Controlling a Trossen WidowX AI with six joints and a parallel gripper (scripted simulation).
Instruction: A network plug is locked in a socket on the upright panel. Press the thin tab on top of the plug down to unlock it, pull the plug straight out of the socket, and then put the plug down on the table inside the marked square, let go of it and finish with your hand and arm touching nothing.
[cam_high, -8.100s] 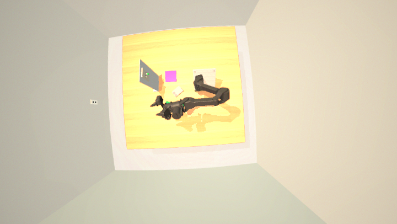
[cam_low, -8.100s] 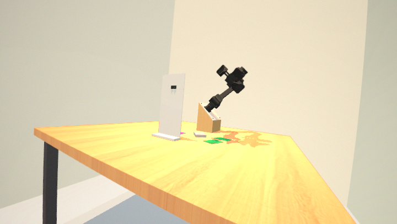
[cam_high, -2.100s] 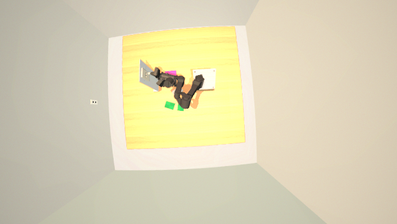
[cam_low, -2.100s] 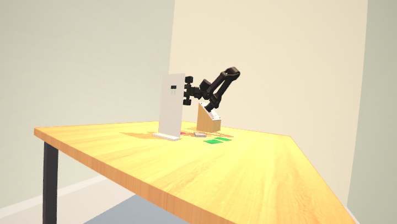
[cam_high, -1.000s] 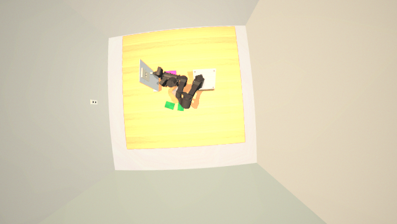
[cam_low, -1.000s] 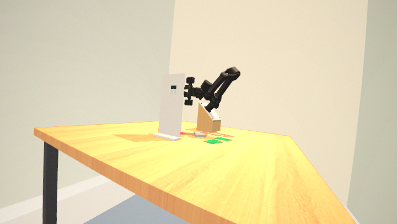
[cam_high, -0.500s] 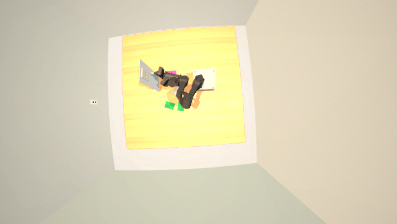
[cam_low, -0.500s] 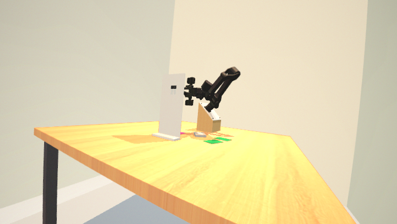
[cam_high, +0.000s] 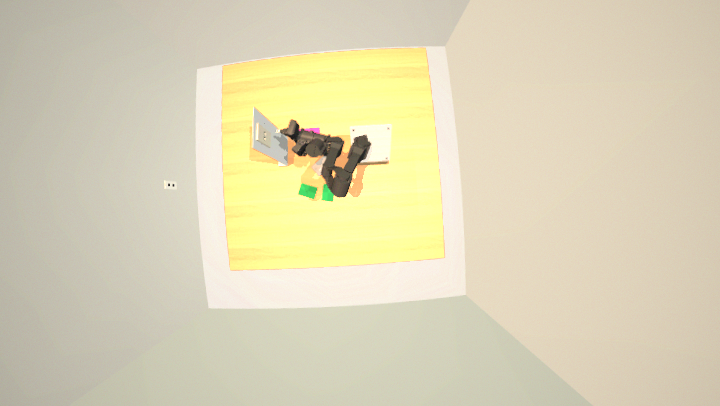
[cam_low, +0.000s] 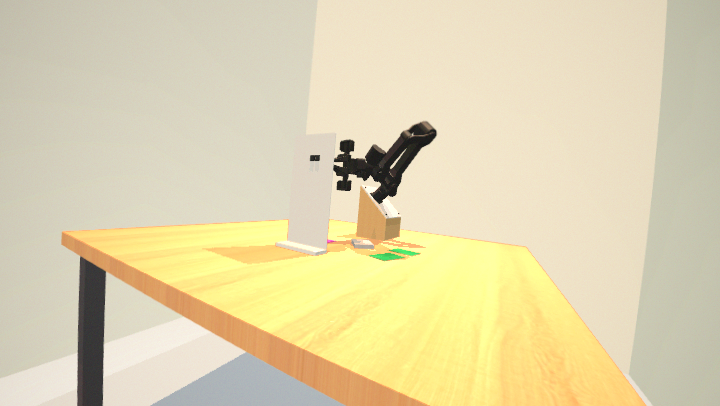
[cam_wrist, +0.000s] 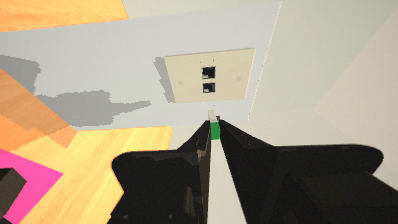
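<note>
The gripper (cam_wrist: 215, 131) is clamped nearly shut on the network plug (cam_wrist: 214, 129), of which only a green patch and a pale tip show between the dark fingers in the wrist view. The plug is out of the socket: both ports of the cream faceplate (cam_wrist: 210, 75) on the upright panel (cam_wrist: 125, 75) read as dark, open holes, and the plug tip hangs a little way off the faceplate, below it in the wrist view. In the exterior view the gripper sits just beside the panel, well above the table (cam_low: 453, 312).

The extraction appears done; carrying and placing remain. A magenta patch (cam_wrist: 27, 182), probably the marked square, lies on the table near the panel's foot. The grip is narrow, so a fast swing or a knock against the panel's edge could twist the plug loose. Releasing from height could also bounce it off the square.
</note>
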